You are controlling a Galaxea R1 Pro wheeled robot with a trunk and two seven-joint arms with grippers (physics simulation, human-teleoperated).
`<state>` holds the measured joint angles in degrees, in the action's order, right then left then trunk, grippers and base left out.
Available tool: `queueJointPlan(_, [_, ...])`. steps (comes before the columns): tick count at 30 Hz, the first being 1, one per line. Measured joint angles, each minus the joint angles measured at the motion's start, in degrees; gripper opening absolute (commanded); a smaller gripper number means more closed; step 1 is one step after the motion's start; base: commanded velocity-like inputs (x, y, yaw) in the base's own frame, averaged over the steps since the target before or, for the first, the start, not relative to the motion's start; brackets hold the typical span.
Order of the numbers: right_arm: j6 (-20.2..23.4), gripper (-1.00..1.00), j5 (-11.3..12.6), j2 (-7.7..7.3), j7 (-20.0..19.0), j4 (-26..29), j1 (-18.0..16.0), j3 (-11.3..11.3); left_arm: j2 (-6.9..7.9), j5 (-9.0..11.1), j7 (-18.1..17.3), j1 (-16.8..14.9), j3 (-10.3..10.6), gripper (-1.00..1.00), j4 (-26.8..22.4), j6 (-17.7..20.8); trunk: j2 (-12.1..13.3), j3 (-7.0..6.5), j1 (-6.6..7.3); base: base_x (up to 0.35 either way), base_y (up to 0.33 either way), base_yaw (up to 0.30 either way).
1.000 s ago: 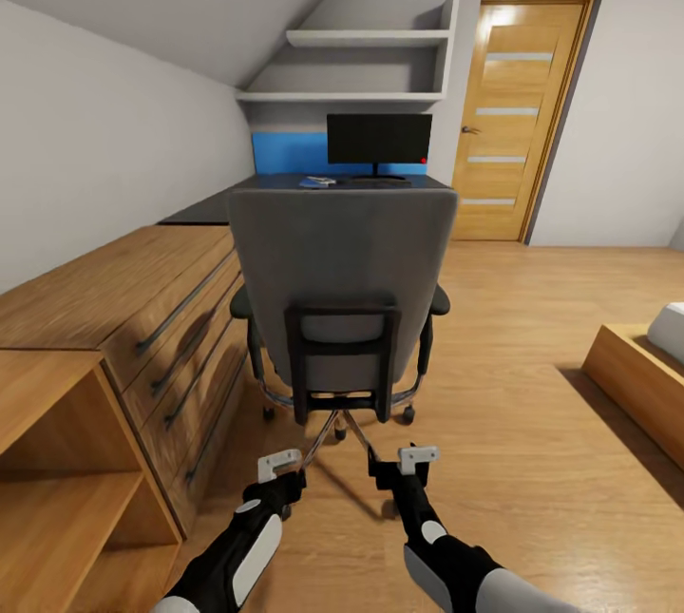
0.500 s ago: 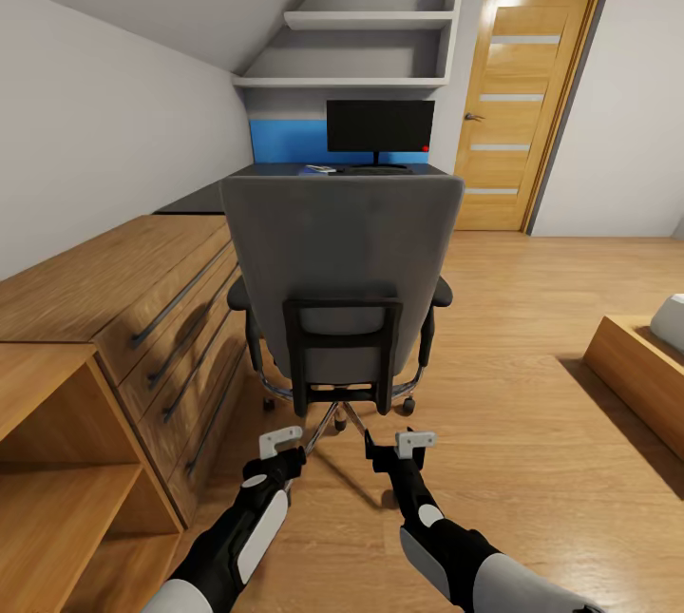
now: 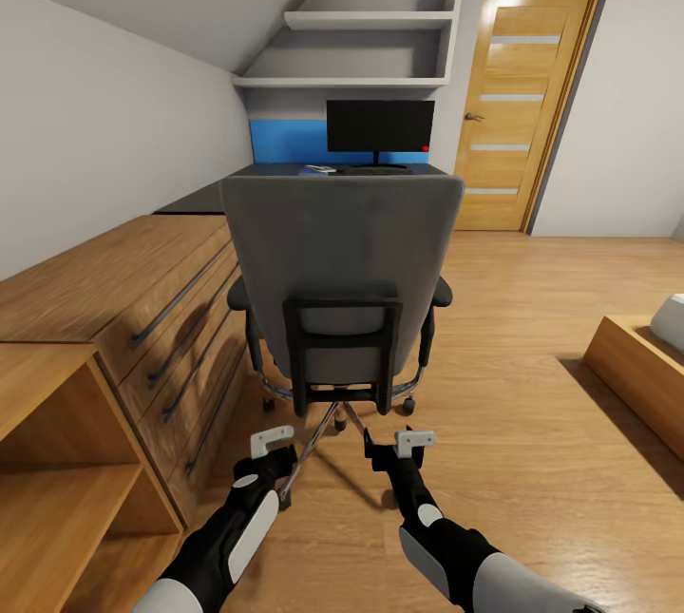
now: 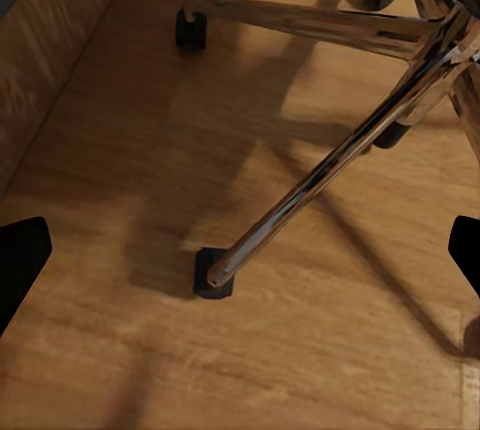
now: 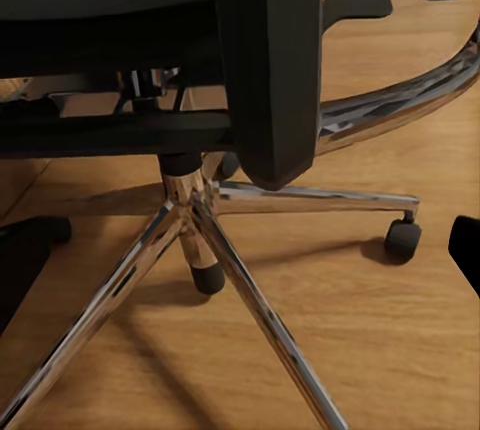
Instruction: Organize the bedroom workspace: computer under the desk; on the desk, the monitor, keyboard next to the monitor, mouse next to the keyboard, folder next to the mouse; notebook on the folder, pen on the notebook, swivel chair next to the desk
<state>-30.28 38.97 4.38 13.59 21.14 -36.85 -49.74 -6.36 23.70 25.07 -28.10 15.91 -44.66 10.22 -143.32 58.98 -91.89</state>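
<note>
The grey swivel chair (image 3: 342,252) stands with its tall back toward me, hiding its seat. Behind it is the black-topped desk (image 3: 201,201), carrying the monitor (image 3: 380,125) and the keyboard (image 3: 378,169). A small flat blue item (image 3: 321,169), perhaps the folder, lies left of the keyboard. The computer, mouse, notebook and pen are hidden or too small to tell. My left gripper (image 3: 273,440) and right gripper (image 3: 416,443) hang open and empty low behind the chair's chrome base (image 3: 340,413). The wrist views show a chrome leg (image 4: 320,180) and the hub (image 5: 185,195).
A light wooden dresser (image 3: 123,290) and an open shelf unit (image 3: 57,461) line the left wall close to the chair. Wall shelves (image 3: 361,52) hang over the desk. A wooden door (image 3: 522,100) is at the back right, and a low bed frame (image 3: 636,375) at the right.
A second ago the view drew closer to the chair, then held still. My left gripper has since shifted slightly left; the right arm and chair have stayed put.
</note>
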Motion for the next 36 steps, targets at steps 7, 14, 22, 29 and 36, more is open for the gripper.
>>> queueJointPlan(7, [-0.03, 1.00, 0.00, 0.03, -0.05, -0.01, 0.00, -0.04, 0.10, 0.08, -0.02, 0.00, 0.04, 1.00, 0.16, -0.04, 0.00, 0.00, 0.02, 0.143, 0.000, 0.000])
queueJointPlan(14, [-0.03, 1.00, 0.00, 0.03, -0.07, -0.04, 0.00, -0.05, 0.15, 0.09, -0.03, 0.00, 0.04, 1.00, 0.19, -0.05, 0.00, 0.00, 0.00, 0.052, 0.000, 0.000])
queueJointPlan(22, [-0.03, 1.00, 0.00, 0.00, -0.07, -0.05, 0.00, 0.02, 0.14, 0.09, -0.07, 0.00, 0.05, 1.00, 0.18, -0.05, 0.00, 0.00, 0.02, 0.107, -0.014, 0.000])
queueJointPlan(29, [-0.03, 1.00, 0.05, -0.05, -0.04, -0.01, 0.00, 0.14, 0.17, 0.14, -0.04, 0.00, -0.03, 1.00, 0.20, 0.01, 0.00, 0.00, 0.00, 0.107, -0.021, 0.000])
queueJointPlan(36, [0.04, 1.00, 0.09, -0.05, -0.01, -0.04, 0.00, 0.06, 0.17, 0.37, 0.06, 0.01, -0.06, 1.00, 0.31, 0.01, 0.00, 0.01, 0.01, 0.044, -0.001, 0.000])
